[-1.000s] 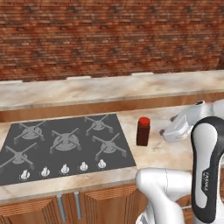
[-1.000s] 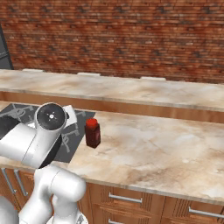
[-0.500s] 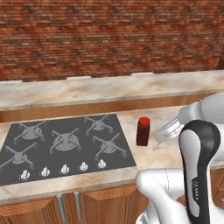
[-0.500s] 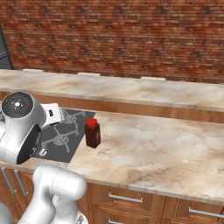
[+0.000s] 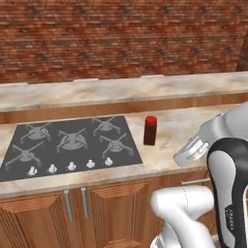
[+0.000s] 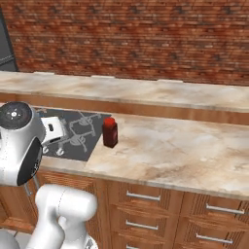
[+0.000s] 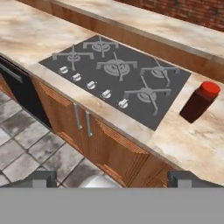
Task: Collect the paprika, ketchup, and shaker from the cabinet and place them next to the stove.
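The paprika (image 5: 150,131) (image 6: 110,133) (image 7: 199,103), a dark red-brown jar with a bright red cap, stands upright on the marble counter just right of the stove (image 5: 127,156) (image 6: 92,124) (image 7: 131,78). My gripper (image 5: 186,151) (image 6: 52,132) (image 7: 113,179) hangs in front of the counter edge, off to the jar's right and nearer to me. It is open, its two dark fingertips wide apart with nothing between them. It looks back down over the stove's knobs and the jar. The ketchup, the shaker and the cabinet are out of view.
A raised marble ledge (image 5: 121,89) runs behind the stove below the brick wall. Bare counter (image 6: 185,151) stretches right of the jar. Wooden doors and drawers (image 7: 109,148) sit under the counter, with a black appliance front (image 7: 19,94) and a tiled floor (image 7: 30,148) beside them.
The whole picture has shifted a little, so the camera has moved. The arm's upper joints have swung round, and the hand has dropped slightly in front of the counter. The jar has stayed beside the stove.
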